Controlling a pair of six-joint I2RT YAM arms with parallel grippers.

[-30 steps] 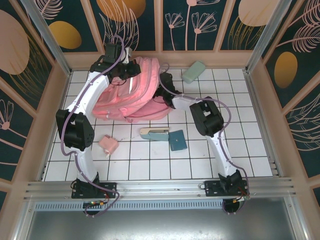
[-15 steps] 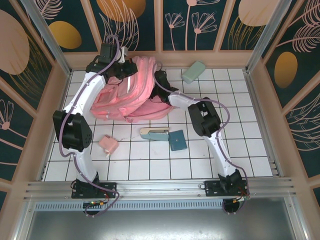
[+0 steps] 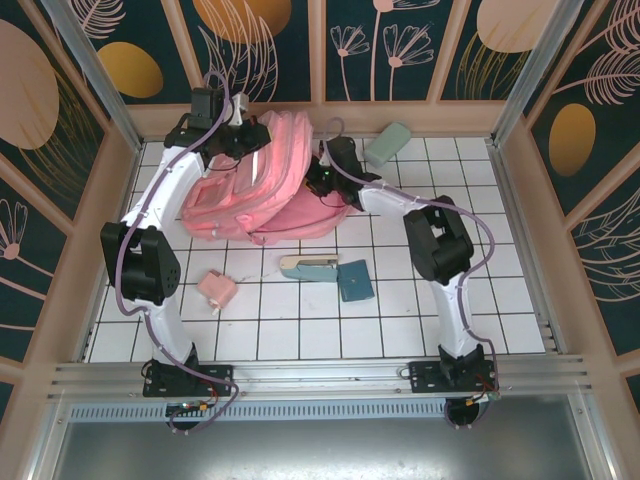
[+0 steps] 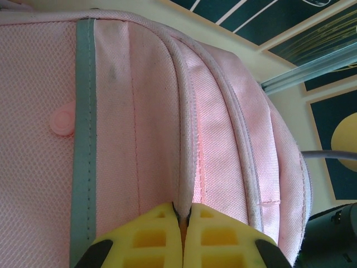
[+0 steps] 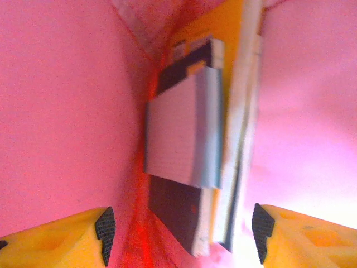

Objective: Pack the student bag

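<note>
Student bag (image 3: 250,195) lies toward the far left of the tiled table (image 3: 500,300). Left gripper (image 4: 182,215) is pinched tight on its piped seam. Right gripper (image 5: 178,234), fingers spread wide, sits inside the bag, facing a blurred stack, perhaps notebooks (image 5: 181,134).

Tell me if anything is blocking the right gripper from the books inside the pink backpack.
Nothing visible does. The right gripper is open inside the student bag, with the stacked books straight ahead and only pink fabric either side. The left gripper pinches the bag's piped seam.
</note>
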